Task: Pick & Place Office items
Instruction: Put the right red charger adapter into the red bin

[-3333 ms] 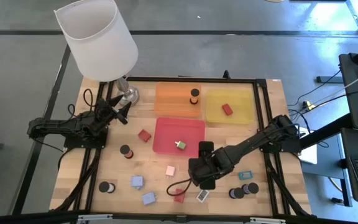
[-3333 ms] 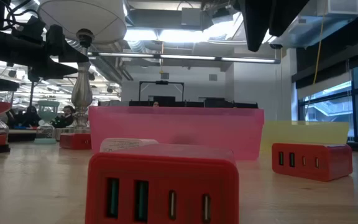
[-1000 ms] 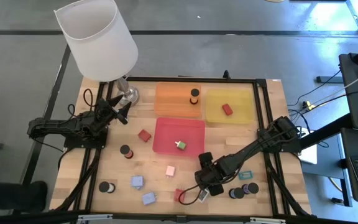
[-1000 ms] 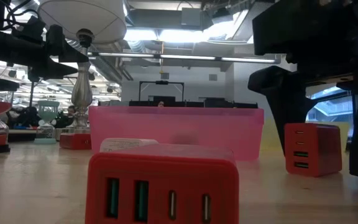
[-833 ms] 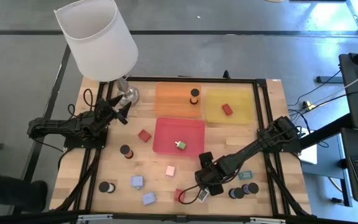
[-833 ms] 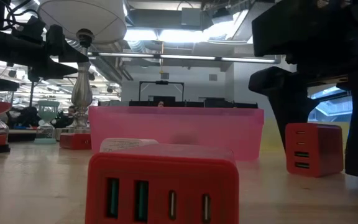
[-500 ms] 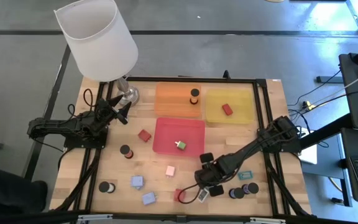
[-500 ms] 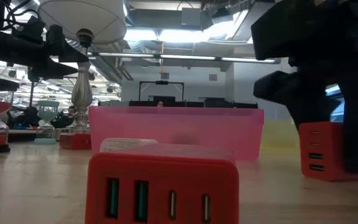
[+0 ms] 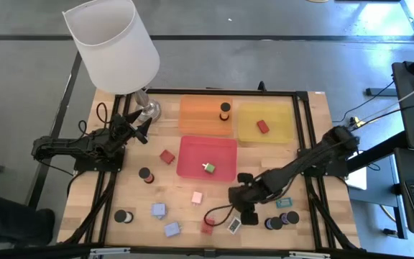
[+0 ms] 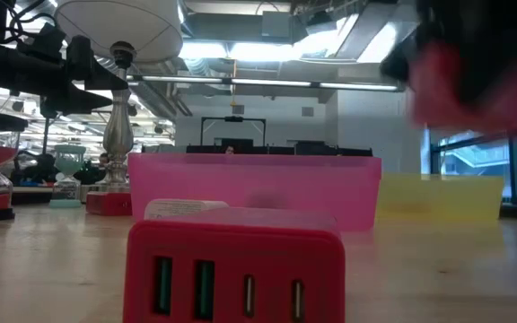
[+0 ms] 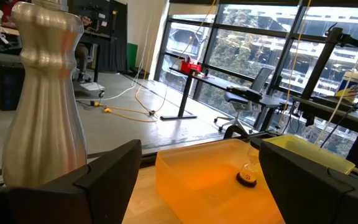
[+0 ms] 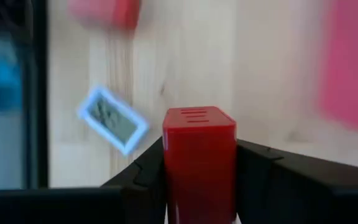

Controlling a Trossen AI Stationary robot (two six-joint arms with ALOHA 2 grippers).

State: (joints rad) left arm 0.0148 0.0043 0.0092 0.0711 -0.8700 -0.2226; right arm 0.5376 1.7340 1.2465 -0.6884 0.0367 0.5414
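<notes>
My right gripper [image 9: 241,196] is above the table's near middle, shut on a red block [image 12: 199,155] with slots in its end face. In the low view the block [image 10: 460,85] shows as a red blur high above the tabletop. Another red block [image 9: 208,226] lies at the near edge, with a small white rectangle [image 9: 234,225] beside it. My left gripper [image 9: 136,129] waits open by the lamp's base [image 11: 42,93], touching nothing. In the high view the held block is hidden under the gripper. My right gripper pinches the red block's two opposite sides [image 12: 169,168] between its two fingers [image 12: 263,171]. The fingers point down at the table from above. The block's slotted end [image 12: 196,116] juts out past the fingertips. It hangs lifted clear of the table.
At the far side lie an orange tray [image 9: 192,115] holding a black cylinder [image 9: 225,110], a yellow tray [image 9: 282,122] holding a red block, and a pink-red tray [image 9: 192,155] holding a green-white piece. Pink and lavender blocks, black cylinders and a teal rectangle [image 9: 284,203] lie scattered at the near side.
My right gripper has shut on the red block that stood on the table between its fingers. It has then lifted the block clear of the table, moving up and slightly toward the far edge.
</notes>
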